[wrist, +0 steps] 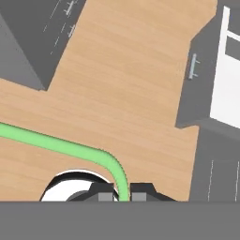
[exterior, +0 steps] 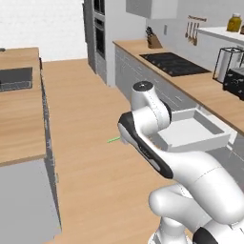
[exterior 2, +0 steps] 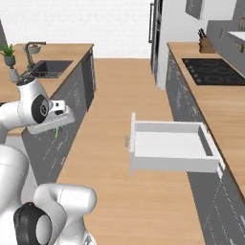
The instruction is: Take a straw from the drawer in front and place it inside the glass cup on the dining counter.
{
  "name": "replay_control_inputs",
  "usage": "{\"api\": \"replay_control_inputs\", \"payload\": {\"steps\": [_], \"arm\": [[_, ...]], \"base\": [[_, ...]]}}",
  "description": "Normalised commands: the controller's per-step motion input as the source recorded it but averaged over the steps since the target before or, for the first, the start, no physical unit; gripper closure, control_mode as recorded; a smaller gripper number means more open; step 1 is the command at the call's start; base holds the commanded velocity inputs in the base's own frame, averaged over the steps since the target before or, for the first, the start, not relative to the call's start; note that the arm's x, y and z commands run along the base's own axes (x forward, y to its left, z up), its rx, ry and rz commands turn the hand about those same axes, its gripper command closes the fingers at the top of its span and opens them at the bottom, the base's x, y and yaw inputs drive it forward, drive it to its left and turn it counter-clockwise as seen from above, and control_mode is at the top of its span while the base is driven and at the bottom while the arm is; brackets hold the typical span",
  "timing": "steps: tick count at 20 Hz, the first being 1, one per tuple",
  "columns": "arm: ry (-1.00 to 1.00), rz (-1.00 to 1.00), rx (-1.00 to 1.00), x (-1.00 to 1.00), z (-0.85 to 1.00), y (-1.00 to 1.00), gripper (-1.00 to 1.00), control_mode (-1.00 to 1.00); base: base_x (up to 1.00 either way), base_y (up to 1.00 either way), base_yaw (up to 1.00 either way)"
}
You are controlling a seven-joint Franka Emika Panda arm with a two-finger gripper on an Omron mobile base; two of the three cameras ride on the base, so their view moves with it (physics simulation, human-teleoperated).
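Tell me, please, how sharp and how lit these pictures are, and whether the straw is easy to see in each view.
Left base view: flat, even light, soft edges; the straw is a faint green sliver beside the arm. Right base view: equally soft, the open drawer shows mild shading inside. Hand view: the straw looks thick and jagged-edged, pinched in the gripper.

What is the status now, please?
Gripper shut on straw. Drawer open behind, empty inside. Floor between counters, nothing blocking.
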Motion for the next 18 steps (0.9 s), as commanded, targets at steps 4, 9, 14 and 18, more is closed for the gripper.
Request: {"api": "replay_control_inputs", "payload": {"steps": [4, 9, 14, 18], "arm": [[0.00, 0.00, 0.00, 0.00, 0.00, 0.00, 1.00, 1.00], [0.00, 0.00, 0.00, 0.00, 0.00, 0.00, 1.00, 1.00], [0.00, 0.00, 0.00, 0.00, 0.00, 0.00, 1.00, 1.00], [0.00, 0.00, 0.00, 0.00, 0.00, 0.00, 1.00, 1.00]], "base": [[-0.03, 1.00, -0.01], [0.20, 1.00, -0.04], [0.22, 1.00, -0.02], [0.12, 1.00, -0.02]]}}
